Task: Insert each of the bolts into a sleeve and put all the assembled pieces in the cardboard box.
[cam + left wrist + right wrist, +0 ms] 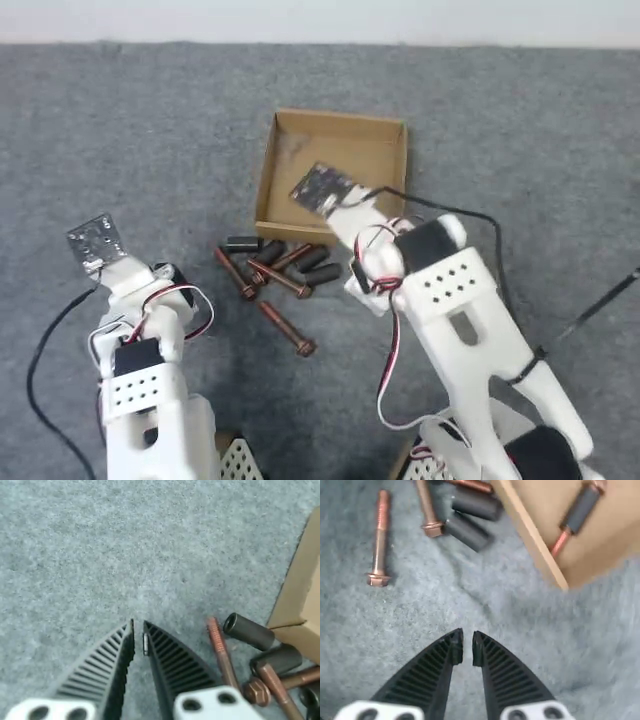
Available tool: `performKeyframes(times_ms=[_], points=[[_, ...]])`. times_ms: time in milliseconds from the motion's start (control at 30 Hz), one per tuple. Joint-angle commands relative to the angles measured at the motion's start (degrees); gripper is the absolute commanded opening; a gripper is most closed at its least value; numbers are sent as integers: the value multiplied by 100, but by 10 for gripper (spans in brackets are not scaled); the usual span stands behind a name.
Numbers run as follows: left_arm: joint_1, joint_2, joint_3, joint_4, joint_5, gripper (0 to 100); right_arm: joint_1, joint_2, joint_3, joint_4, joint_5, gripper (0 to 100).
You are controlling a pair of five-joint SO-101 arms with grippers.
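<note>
We see one finished piece [580, 505], a bolt pushed through a dark sleeve, lying inside the cardboard box [262, 190] close to one of its walls. The box sits on the grey table [150, 130] toward the far edge, about midway along it. Just beside the box's near left corner lies a loose heap of copper bolts [280, 275] and dark sleeves [318, 262], some touching or crossing. One sleeve [242, 243] lies at the heap's left end, and one bolt [287, 329] lies apart from the heap, nearer the table's near edge. The right gripper [467, 642] hangs over bare table just outside the box wall, beside the heap. Its fingers are drawn almost together, with only a thin slit between them and nothing held. The left gripper [138, 630] is over bare table on the heap's left side, its fingers likewise nearly closed and empty.
</note>
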Motion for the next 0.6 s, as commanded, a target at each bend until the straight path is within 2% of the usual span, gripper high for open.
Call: performKeyframes(times_ms=[0,200,367,567], points=[[-9,-105,-57,-149,18,27,-277,-338,220,-391,686,20],[9,-105,-57,-149,18,27,-804,-127,958,-1297,1213,124],[26,-105,-57,-149,18,27,-919,251,1037,-2290,1407,94],[35,-105,-57,-158,18,27,-787,936,1029,-2800,2004,88]])
